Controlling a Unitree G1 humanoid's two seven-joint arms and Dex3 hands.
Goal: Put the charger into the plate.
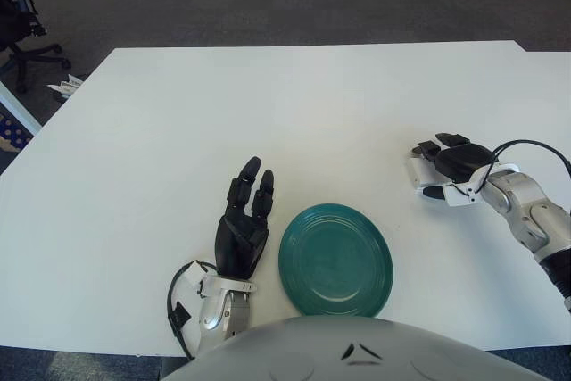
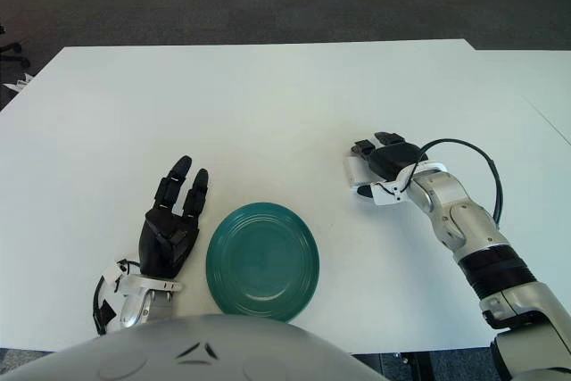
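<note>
reaching out over the white table, the right hand sits to the right of the green plate and farther from the robot's body than it, well apart from the plate's rim. its dark fingers are open around a small white block, the charger, which shows as a pale piece poking out on the side of the hand that faces the plate. the charger is between the fingers above and the thumb below, but the hand is open rather than clenched on it. whether the charger's underside touches the table cannot be told from either eye. a black cable loops from the back of that hand along the silver forearm.

the plate lies flat between the two hands, close to the robot's body, with nothing in it. its left rim is just beside the left hand, which shows on the table to the left of the plate, palm side down, its black fingers stretched forward and slightly spread, holding nothing.

beyond the table's far left corner, away from the left hand, the base of an office chair stands on the dark carpet.
</note>
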